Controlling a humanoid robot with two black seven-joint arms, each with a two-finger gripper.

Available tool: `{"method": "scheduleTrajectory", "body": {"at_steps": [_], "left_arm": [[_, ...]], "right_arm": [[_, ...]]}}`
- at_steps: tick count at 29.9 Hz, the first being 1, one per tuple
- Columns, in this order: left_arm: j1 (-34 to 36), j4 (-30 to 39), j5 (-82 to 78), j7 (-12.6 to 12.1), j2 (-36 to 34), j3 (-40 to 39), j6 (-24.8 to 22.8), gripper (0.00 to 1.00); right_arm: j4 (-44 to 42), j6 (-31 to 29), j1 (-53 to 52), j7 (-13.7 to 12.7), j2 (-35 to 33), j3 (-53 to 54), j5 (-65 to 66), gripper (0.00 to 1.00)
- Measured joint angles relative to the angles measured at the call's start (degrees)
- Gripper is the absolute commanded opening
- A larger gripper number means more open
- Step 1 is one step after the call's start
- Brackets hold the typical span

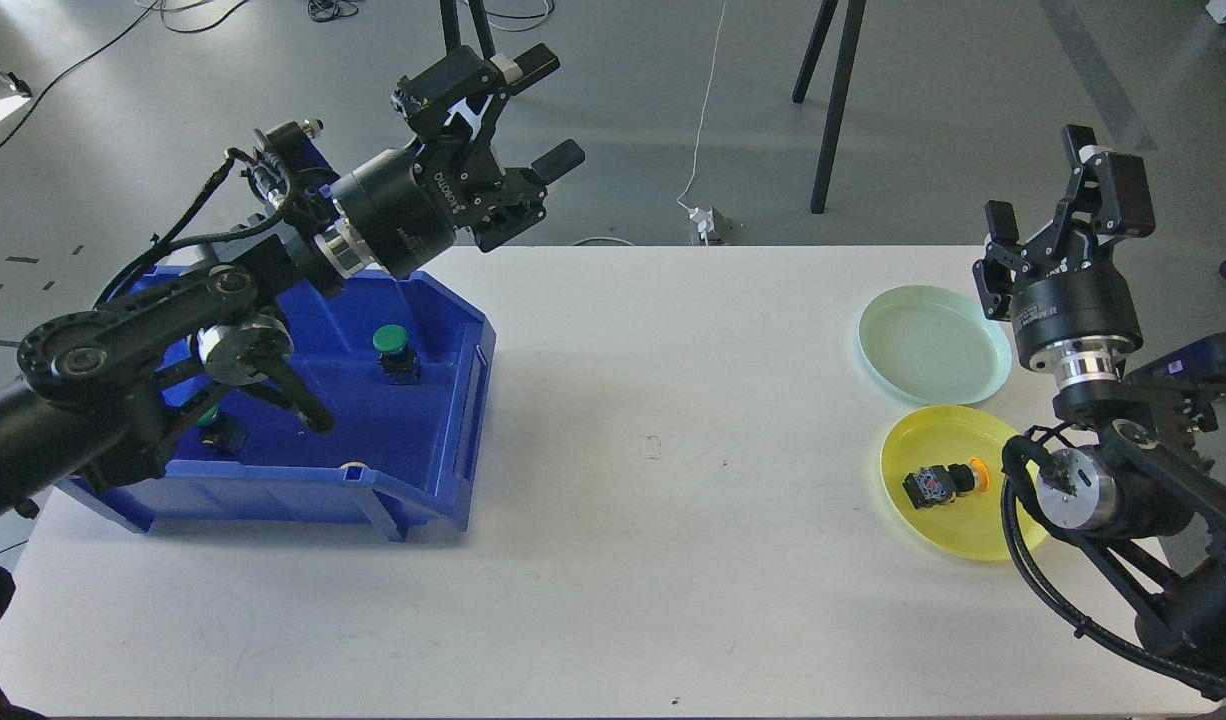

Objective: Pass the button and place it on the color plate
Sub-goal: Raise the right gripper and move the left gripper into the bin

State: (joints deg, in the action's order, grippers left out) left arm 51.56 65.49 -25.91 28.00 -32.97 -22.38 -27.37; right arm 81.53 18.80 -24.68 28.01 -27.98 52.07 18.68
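An orange-capped button (941, 484) lies on its side in the yellow plate (973, 535) at the right of the table. A pale green plate (933, 344) sits just behind it, empty. My right gripper (1058, 190) is open and empty, raised high above the far right edge of the table. My left gripper (546, 112) is open and empty, held high above the back edge of the blue bin (443, 480). A green-capped button (395, 353) stands upright in the bin. A second green button (216, 428) shows partly behind my left arm.
The white table (663, 560) spans the view. Black stand legs (831, 110) and cables are on the floor beyond the table's far edge. My right arm's joints (1083, 495) overlap the yellow plate's right rim.
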Motion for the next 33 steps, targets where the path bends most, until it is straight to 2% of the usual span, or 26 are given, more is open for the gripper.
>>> {"method": "scheduleTrajectory", "body": {"at_steps": [3,4,5,9,12,19,23,27,33], "left_arm": [[-0.12,-0.67,-0.71,0.0,-4.56,0.05,-0.55,0.95],[-0.17,-1.14,-1.38,0.0,-5.9,0.1,-0.63,0.95],[-0.19,-1.62,-2.24,0.0,-6.77,0.11,-0.63,0.95],[-0.15,-2.89,-8.5,0.0,-8.49,0.12,-0.66,0.95],[0.02,-3.0,-16.0,0.0,-10.49,0.13,-0.66,0.95],[1.37,-2.79,-49.66,0.0,-19.18,0.18,-0.65,0.96],[1.8,-3.21,-70.17,0.02,-21.32,1.83,-0.63,0.96],[1.71,-8.22,-83.28,0.01,-20.29,3.72,-0.63,0.96],[1.73,-17.55,-86.13,0.03,-14.32,8.75,-0.63,0.96]], "right_arm": [[-4.66,-8.81,-7.66,-0.33,-2.08,-3.84,-6.26,0.99],[-6.36,-13.49,-9.77,-1.67,-2.73,-4.66,-7.19,0.99],[-7.66,-17.83,-11.17,-3.57,-3.1,-5.02,-7.7,0.99],[-14.45,-38.05,-14.59,-14.04,-3.39,-3.73,-8.51,0.99],[-19.48,-45.24,-16.12,-16.8,-2.3,-2.92,-8.55,0.99],[-21.71,-46.8,-15.53,-17.29,0.72,-2.89,-8.47,0.99],[-21.78,-46.81,-14.44,-17.25,0.59,-2.87,-8.4,0.99],[-21.78,-46.81,-14.22,-17.19,-0.04,-2.68,-8.4,0.99],[-21.77,-46.8,-13.66,-17.18,-0.57,-2.67,-8.31,0.99]]}}
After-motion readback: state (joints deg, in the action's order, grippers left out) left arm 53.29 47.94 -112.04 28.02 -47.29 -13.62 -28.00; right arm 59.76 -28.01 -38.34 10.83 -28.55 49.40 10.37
